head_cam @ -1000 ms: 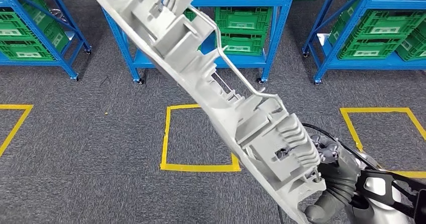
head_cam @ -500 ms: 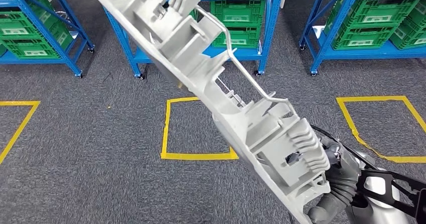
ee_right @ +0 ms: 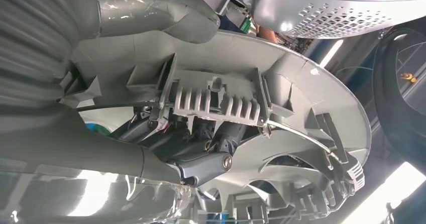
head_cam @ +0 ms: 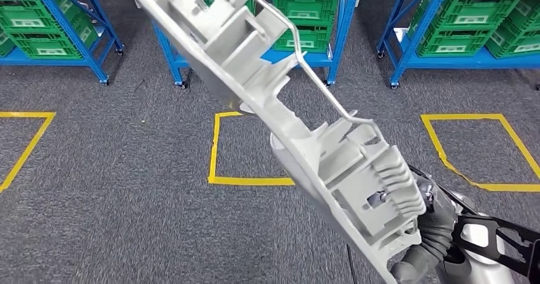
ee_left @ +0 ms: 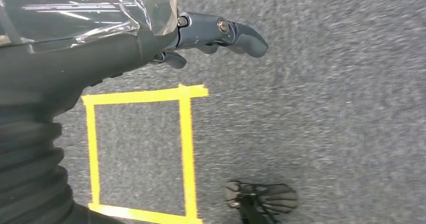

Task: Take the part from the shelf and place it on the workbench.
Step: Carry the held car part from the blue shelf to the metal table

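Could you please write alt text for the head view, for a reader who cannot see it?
The right robot hand holds a long grey moulded part slanting across the frame. Behind it are grey carpet, yellow taped squares and blue shelves with green crates.

The part [head_cam: 286,125] slants from my right hand [head_cam: 426,246], low on my right, up across to the left, before the floor squares [head_cam: 216,163] and the shelves [head_cam: 344,29] beyond them.
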